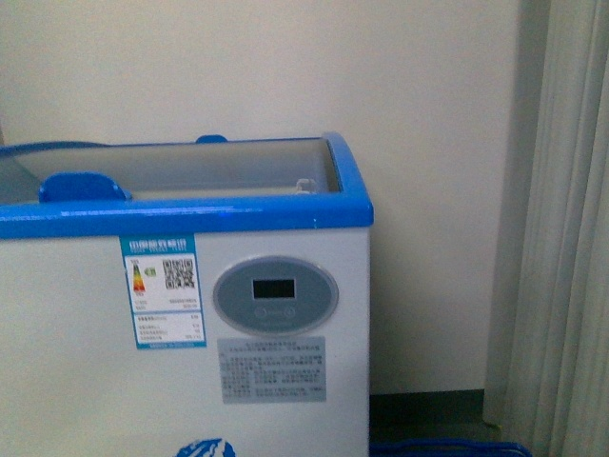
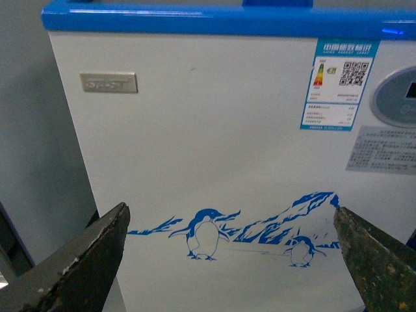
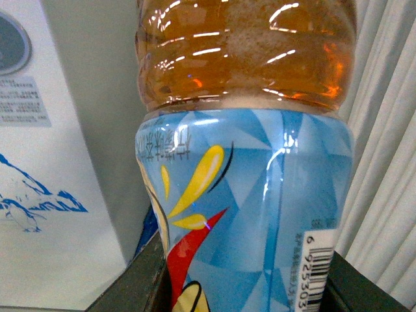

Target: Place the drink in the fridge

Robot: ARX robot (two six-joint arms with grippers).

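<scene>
Right gripper (image 3: 250, 286): closed on the drink (image 3: 247, 162), fingers (image 3: 133, 283) clamped on either side of the blue label. Amber-orange liquid shows above the label. Cap is out of the picture.

Left gripper (image 2: 231, 211): jaws wide, empty, facing the penguin print on the fridge's front wall.

Fridge (image 1: 238, 214): fills the left and centre of the front view, blue rim on top, glass lid (image 1: 190, 162) under it. Cannot tell whether the lid is slid open. Neither arm shows in the front view.

Key relation: the drink hangs off the fridge's front right corner, near the curtain (image 3: 390, 162). The right wrist camera is level with the penguin print and grey display (image 3: 13, 42), so the drink sits below the rim. The opening lies up and toward the robot's left from the bottle. Long axis looks roughly upright, judged against the corner edge and the curtain folds.

Nearer arm: right, already loaded. The left is low against the front wall, free for the lid if needed.

Judgement: next is a lift clear of the rim, then a move inward over the top. Main risk is clipping the rim on the way up.
</scene>
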